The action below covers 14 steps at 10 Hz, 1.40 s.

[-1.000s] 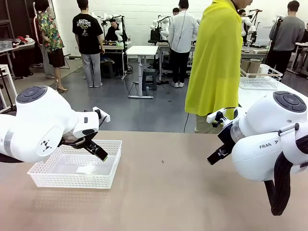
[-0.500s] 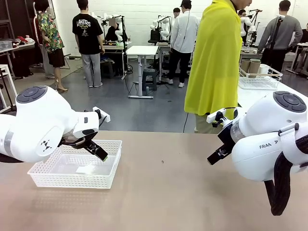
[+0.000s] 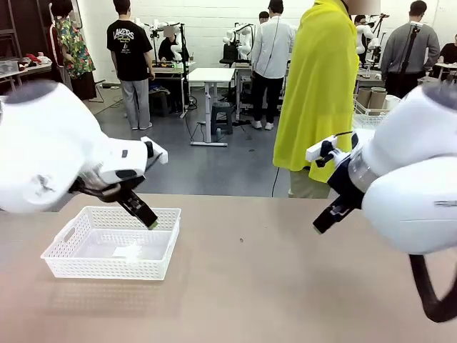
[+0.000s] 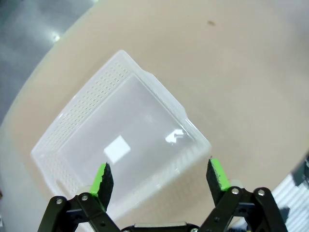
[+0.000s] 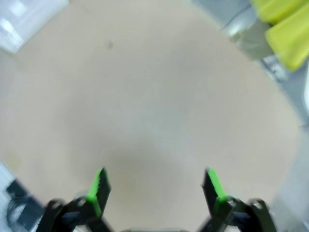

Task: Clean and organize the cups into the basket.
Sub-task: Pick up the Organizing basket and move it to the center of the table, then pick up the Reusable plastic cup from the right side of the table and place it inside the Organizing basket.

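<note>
Left hand [image 4: 159,169]: hanging wide and empty, green pads [image 4: 100,178] spread above 1 long wall of the basket, touching nothing.
Right hand [image 5: 154,176]: also standing wide and empty, hovering over bare desk, well apart from the basket.

Item 1, basket [image 3: 107,269]: sitting flat on the robot's left part of the desk [image 3: 271,279] and holding no cups. 1 small white patch [image 3: 128,251] is showing on its floor; whether it is a label or glare I cannot tell.
Item 2, cups [image 3: 369,97]: 2 tan ones appear to be standing upright in a wire-frame basket [image 3: 365,116] on a neighbouring desk at far right, partly hidden by the right arm. None is lying on this desk.
Item 3, person [image 3: 318,93] in yellow: standing at the far edge, between the 2 arms.

Step in hand, as judged: the task is only beginning. A first cup is likely coming by way of the person, since the cups are sitting beyond easy reach.

Handling notes:
- Jaws are wanting to be left wide until a cup's body is lying fully between the pads.
- Gripping across the cup's middle is looking safer than at the tapered end, where it may be slipping.
- Coming down over the basket's open floor, clear of rim and handles, is advisable; the light plastic is probably sliding if nudged.
</note>
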Each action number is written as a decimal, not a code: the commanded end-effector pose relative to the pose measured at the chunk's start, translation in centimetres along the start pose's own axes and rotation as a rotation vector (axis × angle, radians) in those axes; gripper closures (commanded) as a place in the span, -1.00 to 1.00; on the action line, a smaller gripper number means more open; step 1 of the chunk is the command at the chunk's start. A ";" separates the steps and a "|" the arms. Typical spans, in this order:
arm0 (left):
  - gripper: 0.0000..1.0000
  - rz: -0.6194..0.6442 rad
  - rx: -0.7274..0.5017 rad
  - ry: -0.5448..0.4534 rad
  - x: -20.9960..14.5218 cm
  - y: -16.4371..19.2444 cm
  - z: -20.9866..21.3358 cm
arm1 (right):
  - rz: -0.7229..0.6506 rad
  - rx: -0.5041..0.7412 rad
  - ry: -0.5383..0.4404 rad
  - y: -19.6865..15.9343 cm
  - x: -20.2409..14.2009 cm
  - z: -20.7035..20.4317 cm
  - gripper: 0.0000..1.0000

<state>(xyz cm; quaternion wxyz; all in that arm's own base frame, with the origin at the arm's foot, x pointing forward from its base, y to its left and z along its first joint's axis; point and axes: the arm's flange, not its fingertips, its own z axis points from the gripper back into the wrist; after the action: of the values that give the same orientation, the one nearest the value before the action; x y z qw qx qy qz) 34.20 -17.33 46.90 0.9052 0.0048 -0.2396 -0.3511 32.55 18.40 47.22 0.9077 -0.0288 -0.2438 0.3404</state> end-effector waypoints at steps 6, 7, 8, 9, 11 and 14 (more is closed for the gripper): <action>-1.00 -0.059 0.030 -0.027 -2.0 -1.1 9.3 | 0.033 -0.049 0.114 2.9 -3.2 7.0 -1.00; -1.00 -0.059 0.030 -0.027 -2.0 -1.1 9.3 | 0.033 -0.049 0.114 2.9 -3.2 7.0 -1.00; -1.00 -0.059 0.030 -0.027 -2.0 -1.1 9.3 | 0.050 -0.048 0.109 3.7 -3.7 8.2 -1.00; -1.00 -0.065 0.035 -0.035 -2.2 -1.1 9.9 | -0.120 0.234 0.013 0.6 -4.1 6.7 -1.00; -1.00 0.366 -0.414 -0.163 -4.2 6.2 11.2 | -0.501 0.617 -0.179 -6.8 -8.6 5.4 -1.00; -1.00 0.668 -0.801 -0.247 -7.9 14.0 11.7 | -0.793 0.899 -0.331 -13.7 -15.4 5.1 -1.00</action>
<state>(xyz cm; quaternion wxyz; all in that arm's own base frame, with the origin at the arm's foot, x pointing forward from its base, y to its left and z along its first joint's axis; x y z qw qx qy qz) 31.91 -1.24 56.07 0.8926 -0.3393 -0.2156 -0.2041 30.93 -1.22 51.08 0.8965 0.3583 -0.2067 0.1589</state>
